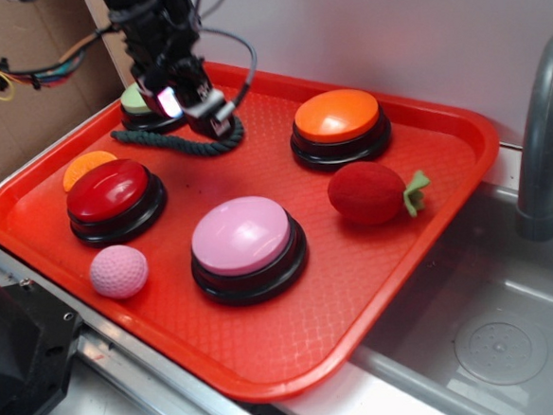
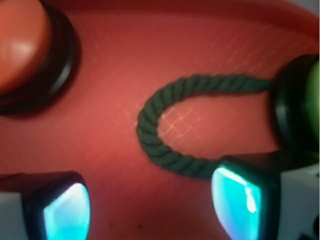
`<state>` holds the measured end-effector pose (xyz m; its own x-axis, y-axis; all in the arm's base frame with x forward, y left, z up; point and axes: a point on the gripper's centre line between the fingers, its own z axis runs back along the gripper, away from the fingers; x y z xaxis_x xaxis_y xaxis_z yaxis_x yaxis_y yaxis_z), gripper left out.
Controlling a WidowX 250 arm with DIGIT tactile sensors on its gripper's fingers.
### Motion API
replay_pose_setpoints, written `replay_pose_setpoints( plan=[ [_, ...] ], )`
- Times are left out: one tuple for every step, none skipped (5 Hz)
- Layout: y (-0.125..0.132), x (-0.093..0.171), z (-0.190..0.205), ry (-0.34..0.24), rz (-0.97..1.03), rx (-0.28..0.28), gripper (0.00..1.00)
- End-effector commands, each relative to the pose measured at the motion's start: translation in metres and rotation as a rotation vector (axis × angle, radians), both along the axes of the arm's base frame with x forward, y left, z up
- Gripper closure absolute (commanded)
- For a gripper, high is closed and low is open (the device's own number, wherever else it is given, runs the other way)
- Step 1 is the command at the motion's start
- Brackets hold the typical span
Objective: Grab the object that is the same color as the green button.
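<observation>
Dark green, the twisted rope piece (image 1: 191, 143) lies on the red plastic tray (image 1: 429, 216) near its far left corner, bent into a loop. One end runs up against the black base of the round pale green dome button (image 1: 136, 101), which sits in that corner, partly hidden by the arm. In the wrist view the rope (image 2: 165, 107) curves like a hairpin, its bend pointing toward the orange dome button (image 2: 20, 45) at the upper left, and its two arms running toward the green button (image 2: 300, 100) at the right edge.

The black gripper (image 1: 209, 117) hangs low over the rope's loop. Its jaws stand spread apart: in the wrist view the two fingertips (image 2: 65, 207) glow cyan at the bottom of the frame with bare tray between them, and the lower arm of the rope passes just beside or under the right-hand one. Nothing is pinched between them.

Elsewhere on the tray stand a red dome button (image 1: 114, 195) at the left, a pink dome button (image 1: 246, 243) in the middle foreground and the orange one (image 1: 339, 122) at the back. A flat orange disc (image 1: 86, 167) lies beside the red button, a pink dimpled ball (image 1: 119, 271) near the front edge, and a red plush strawberry (image 1: 370, 192) with a green leaf tuft toward the right. A grey metal sink (image 1: 494, 335) with a grey faucet (image 1: 538, 142) lies to the tray's right
</observation>
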<state>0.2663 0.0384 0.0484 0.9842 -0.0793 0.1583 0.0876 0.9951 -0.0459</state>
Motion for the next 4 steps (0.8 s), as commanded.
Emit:
replay_pose_setpoints(
  plan=[
    [0.001, 0.020, -0.010, -0.037, -0.054, 0.017, 0.00],
    [0.000, 0.022, -0.016, -0.030, -0.064, 0.017, 0.00],
    [-0.001, 0.025, -0.022, -0.023, -0.079, 0.018, 0.00],
    [-0.001, 0.026, -0.025, -0.028, -0.104, 0.022, 0.68]
  ],
)
